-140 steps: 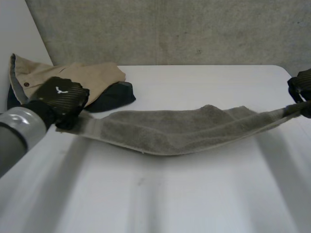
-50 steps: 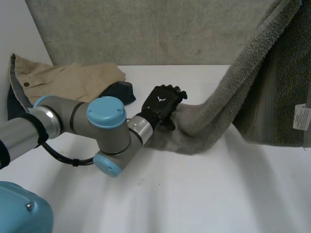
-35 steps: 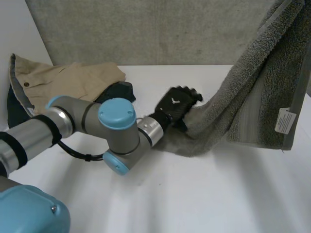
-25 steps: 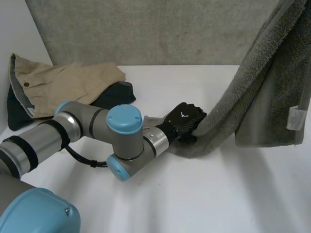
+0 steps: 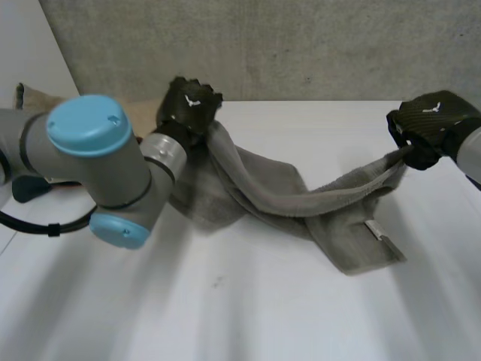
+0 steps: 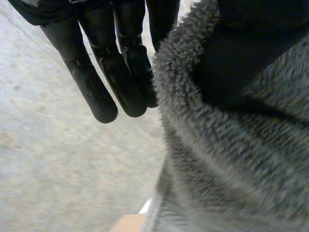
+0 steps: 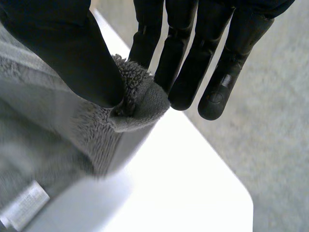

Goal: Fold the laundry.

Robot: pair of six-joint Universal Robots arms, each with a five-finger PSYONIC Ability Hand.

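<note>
Sagging between the two hands: grey towel (image 5: 278, 192), strung across the worktop (image 5: 248, 301) from 10 o'clock to 3 o'clock, both ends lifted, middle slumped on the surface just right of centre.
Left hand (image 5: 192, 104): up at 10 o'clock, raised clear of the worktop, closed on one end of the towel; seen from the left wrist, straight fingers (image 6: 123, 82) on one side of a thick fold of pile, thumb (image 6: 251, 53) dug into the other side.
Right hand (image 5: 430, 124): out at 3 o'clock, pinching the opposite end; seen from the right wrist, a towel corner (image 7: 137, 104) squeezed between thumb and straight fingers, poking out just past them.
White tag (image 5: 378, 232): on the towel's nearest flap, at 4 o'clock from centre, lying flat on the worktop.
Left arm (image 5: 90, 158): bent across 9 o'clock, blue cap facing up.
Beige garment (image 5: 26, 96): at 10 o'clock by the far-left edge, mostly hidden behind the left arm.
Dark cloth (image 5: 22, 188): a sliver at 9 o'clock, beside the arm; shape impossible to tell.
</note>
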